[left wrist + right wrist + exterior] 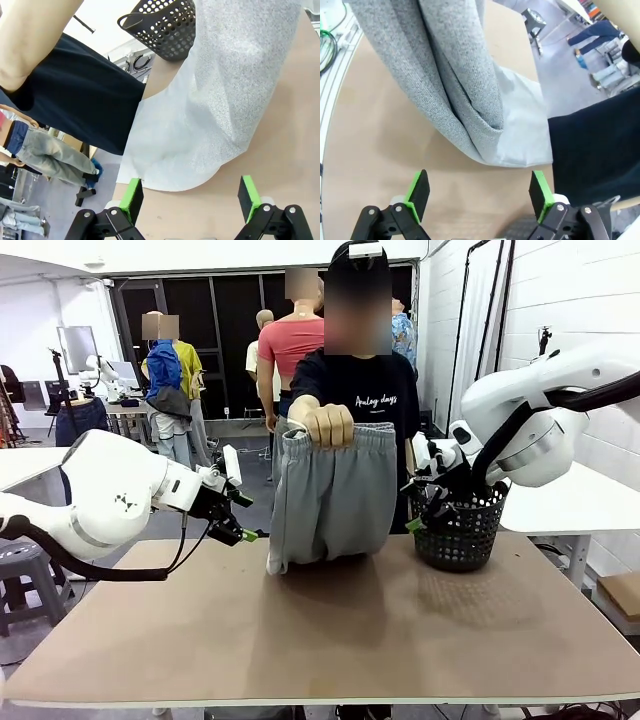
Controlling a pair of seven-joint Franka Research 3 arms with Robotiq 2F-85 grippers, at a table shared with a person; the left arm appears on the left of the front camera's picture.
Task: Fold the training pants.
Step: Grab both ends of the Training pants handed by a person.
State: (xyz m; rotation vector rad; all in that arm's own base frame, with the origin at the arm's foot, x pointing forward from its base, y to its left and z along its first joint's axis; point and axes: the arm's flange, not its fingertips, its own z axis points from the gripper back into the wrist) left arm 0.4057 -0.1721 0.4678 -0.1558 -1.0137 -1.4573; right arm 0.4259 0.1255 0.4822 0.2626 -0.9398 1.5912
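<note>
1. Front view: the light is bright and even, coming from overhead, and the matte brown table (330, 640) shows no glare.
2. The training pants (335, 495) throw a soft, diffuse shadow on the table below them. A fainter, dappled shadow sits in front of the black basket (458, 530).
3. The white wall (600, 300) at right is close to washed out.
4. Left wrist view: the training pants read pale, almost overexposed, with a speckled grain. The person's arm (35, 35) at top left is very bright and soft.
5. Right wrist view: the knit is sharp up close and its folds hold deep shadow. The floor (560, 55) beyond is bright and softer.
6. The right wrist view bends the table's edge at picture left.
</note>
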